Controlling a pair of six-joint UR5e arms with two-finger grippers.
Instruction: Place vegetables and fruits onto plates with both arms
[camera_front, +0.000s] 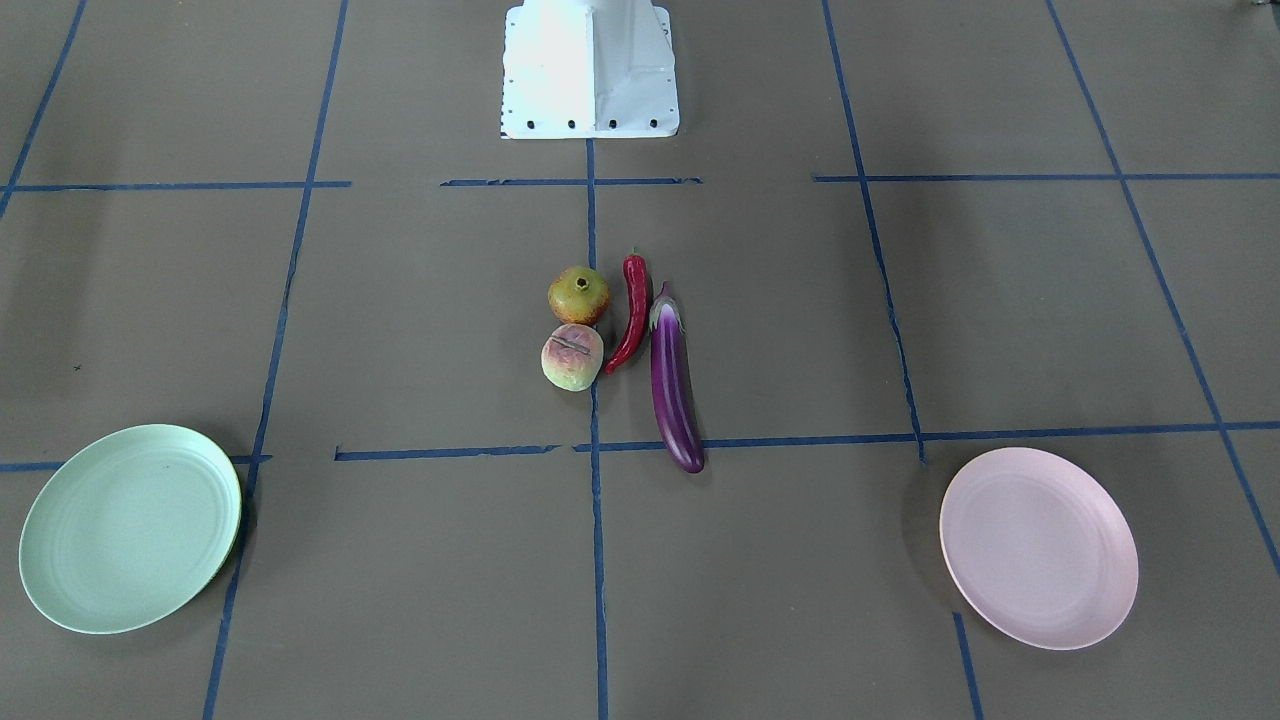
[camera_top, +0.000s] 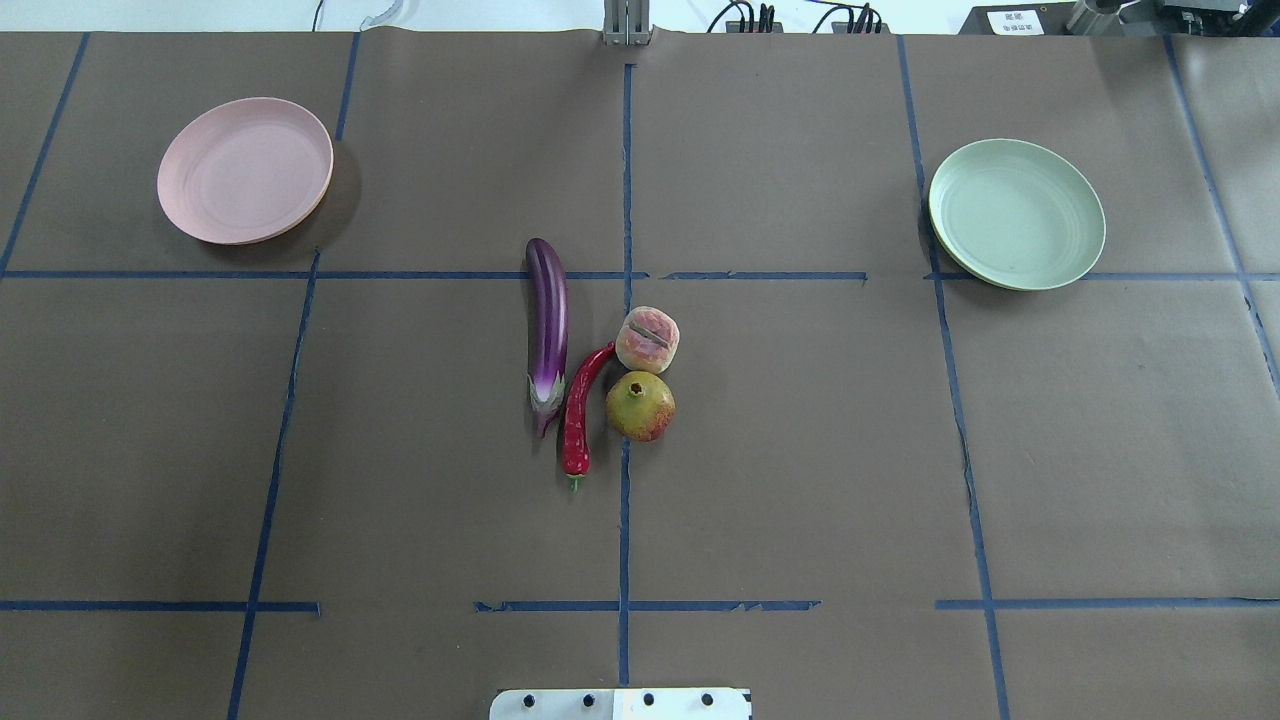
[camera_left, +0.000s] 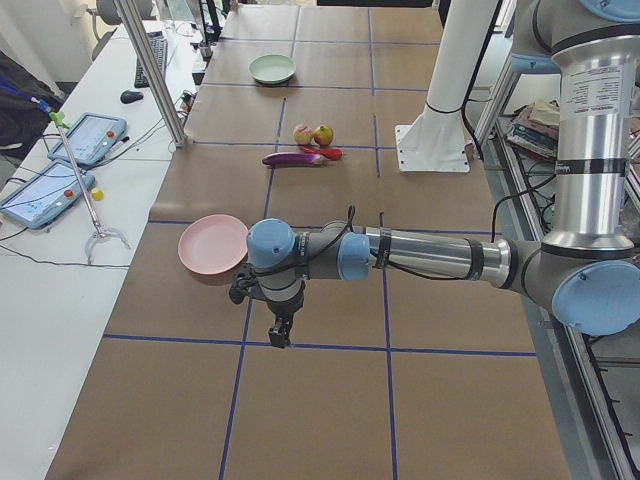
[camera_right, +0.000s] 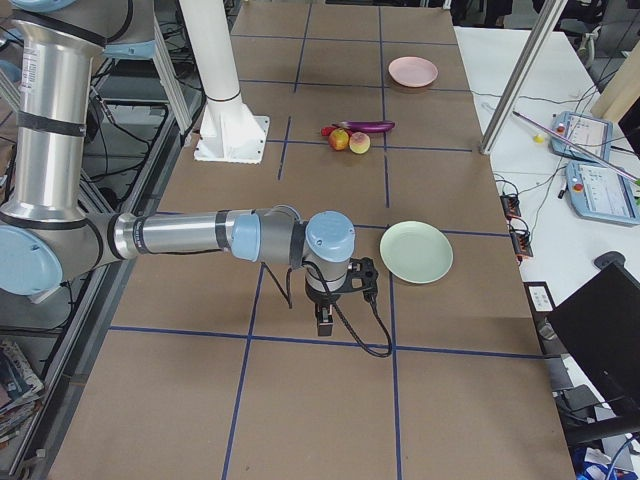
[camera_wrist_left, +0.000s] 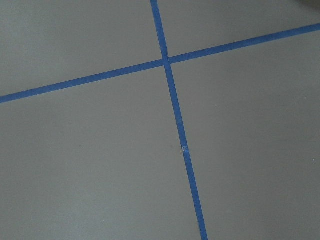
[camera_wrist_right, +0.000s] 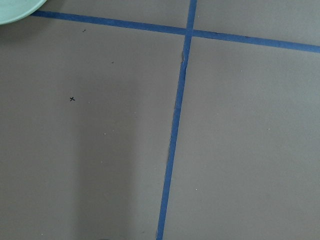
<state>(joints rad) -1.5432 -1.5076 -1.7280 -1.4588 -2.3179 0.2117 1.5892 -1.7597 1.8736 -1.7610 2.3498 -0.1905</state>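
The purple eggplant (camera_top: 547, 320), the red chili pepper (camera_top: 582, 410), the pink-green fruit (camera_top: 647, 340) and the yellow-green and red fruit (camera_top: 640, 406) lie together at the table's middle. The pink plate (camera_top: 245, 169) sits far left and the mint green plate (camera_top: 1016, 213) far right, both bare. My left gripper (camera_left: 281, 335) hangs above the table just beyond the pink plate (camera_left: 213, 244). My right gripper (camera_right: 325, 325) hangs beside the mint plate (camera_right: 416, 251). I cannot tell whether either is open or shut. The wrist views show no fingers.
The white robot base (camera_front: 590, 70) stands at the table's near edge, in line with the produce. Blue tape lines (camera_top: 625, 300) cross the brown table. A rim of the mint plate (camera_wrist_right: 15, 10) shows in the right wrist view. Tablets (camera_left: 85, 140) lie on a side bench.
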